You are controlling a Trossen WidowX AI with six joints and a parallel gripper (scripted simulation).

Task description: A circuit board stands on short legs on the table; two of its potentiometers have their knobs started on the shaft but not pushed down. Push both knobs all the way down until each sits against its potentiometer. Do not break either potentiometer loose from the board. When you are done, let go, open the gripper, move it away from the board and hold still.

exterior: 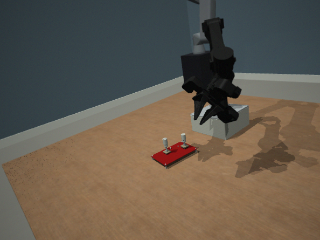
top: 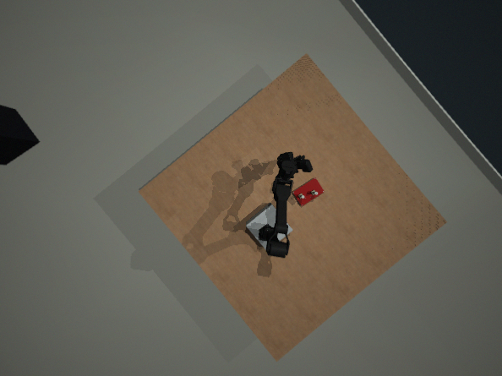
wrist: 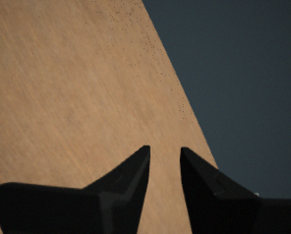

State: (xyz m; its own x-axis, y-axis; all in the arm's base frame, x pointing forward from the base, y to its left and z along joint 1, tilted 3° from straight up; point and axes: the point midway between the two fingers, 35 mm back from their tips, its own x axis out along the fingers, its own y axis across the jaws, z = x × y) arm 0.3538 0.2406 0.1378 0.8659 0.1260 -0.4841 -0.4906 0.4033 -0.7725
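Observation:
The red circuit board (top: 313, 184) (exterior: 172, 158) stands on short legs. A white knob (exterior: 165, 142) (top: 314, 193) stands upright over its potentiometer (exterior: 166, 152), farther from the arm's base. The other white knob (exterior: 183, 137) (top: 301, 196) stands upright over its potentiometer (exterior: 184, 146), nearer the base. A narrower stem shows under each knob, above the potentiometer. My gripper (exterior: 198, 121) (wrist: 165, 152) hangs in the air above and behind the board in the exterior view. Its fingers stand a small gap apart with nothing between them. The wrist view shows neither board nor knobs.
The arm's pale base block (top: 263, 217) (exterior: 210, 129) stands on the wooden table (top: 359, 164) (exterior: 108, 188) near the board. The arm reaches over it. A grey arm (exterior: 207, 13) on a dark pedestal (exterior: 192, 68) stands beyond the table.

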